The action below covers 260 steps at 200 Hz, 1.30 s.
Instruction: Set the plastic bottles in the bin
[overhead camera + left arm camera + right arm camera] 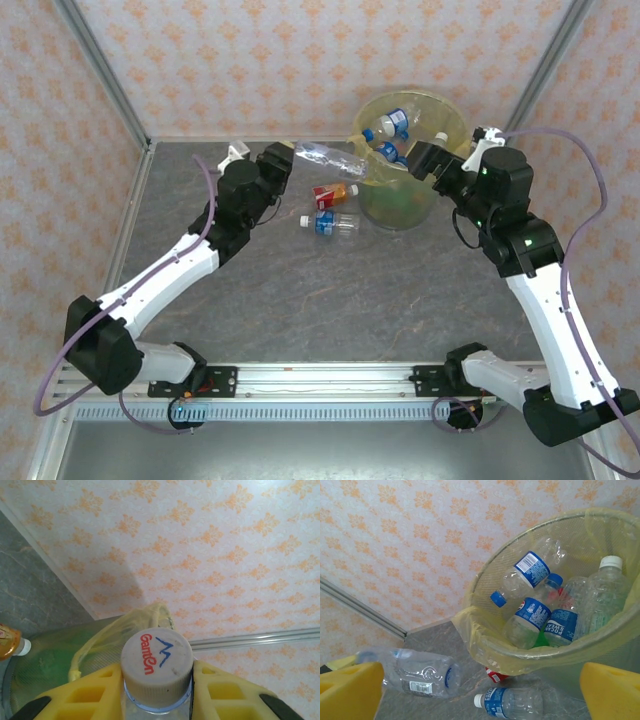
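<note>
Clear bottle (pixel 335 160) in left end effector (pixel 156 680), arm outstretched toward bin (pixel 400 205)

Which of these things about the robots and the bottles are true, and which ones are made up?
1. The left gripper is holding a clear bottle up in the air. True.
2. The right gripper is holding a bottle too. False: its jaws are wide open and empty, next to the bin.
3. Two bottles lie on the table beside the bin. True: a red-labelled bottle and a blue-labelled bottle.
4. The bin has nothing in it. False: several bottles in the bin are already there.
</note>
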Each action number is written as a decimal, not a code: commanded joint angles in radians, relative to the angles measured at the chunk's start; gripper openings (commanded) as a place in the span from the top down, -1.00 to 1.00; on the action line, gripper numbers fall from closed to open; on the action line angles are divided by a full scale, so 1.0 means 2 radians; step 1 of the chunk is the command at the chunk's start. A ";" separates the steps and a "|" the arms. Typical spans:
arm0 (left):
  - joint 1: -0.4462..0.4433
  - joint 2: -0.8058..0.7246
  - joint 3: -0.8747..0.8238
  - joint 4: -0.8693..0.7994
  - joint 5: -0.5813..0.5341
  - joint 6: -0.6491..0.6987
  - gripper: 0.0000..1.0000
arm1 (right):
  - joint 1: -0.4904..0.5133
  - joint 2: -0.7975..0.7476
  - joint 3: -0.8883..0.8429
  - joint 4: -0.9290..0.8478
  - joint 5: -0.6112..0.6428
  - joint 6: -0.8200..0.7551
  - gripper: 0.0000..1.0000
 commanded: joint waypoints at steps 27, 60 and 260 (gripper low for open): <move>-0.043 0.034 0.097 0.009 -0.058 0.066 0.40 | 0.001 -0.022 0.014 -0.008 0.037 0.001 -0.99; -0.064 0.093 0.158 0.029 -0.071 0.074 0.40 | 0.000 -0.036 0.023 -0.011 0.063 -0.001 -0.99; -0.128 0.254 0.375 -0.063 -0.126 0.119 -0.69 | 0.000 -0.051 0.042 -0.019 0.102 -0.035 -0.99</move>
